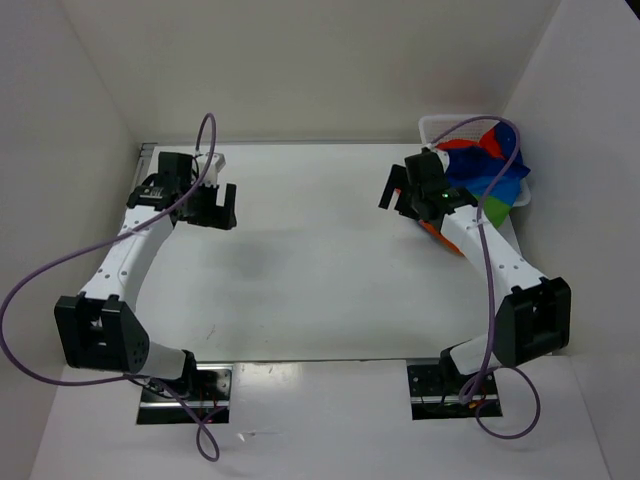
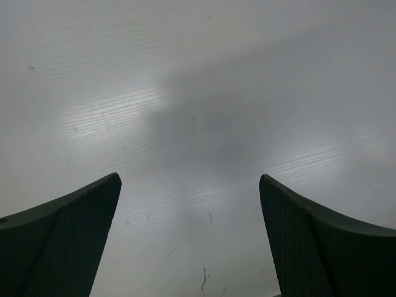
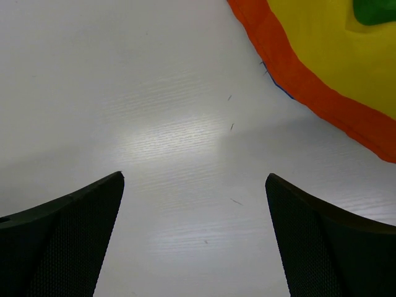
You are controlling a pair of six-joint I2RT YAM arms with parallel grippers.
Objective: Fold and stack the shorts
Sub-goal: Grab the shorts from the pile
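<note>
Right hand [image 3: 193, 175] spread, empty, near shorts [image 3: 322, 55] orange edge; left hand [image 2: 189, 176] spread, empty.

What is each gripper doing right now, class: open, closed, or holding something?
Left gripper: jaws open, holding nothing.
Right gripper: jaws open, holding nothing, close to the shorts.

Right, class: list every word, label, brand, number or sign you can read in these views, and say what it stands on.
None readable. The shorts show only coloured stripes, the table only faint scratches; the left arm and right arm carry nothing legible.
</note>
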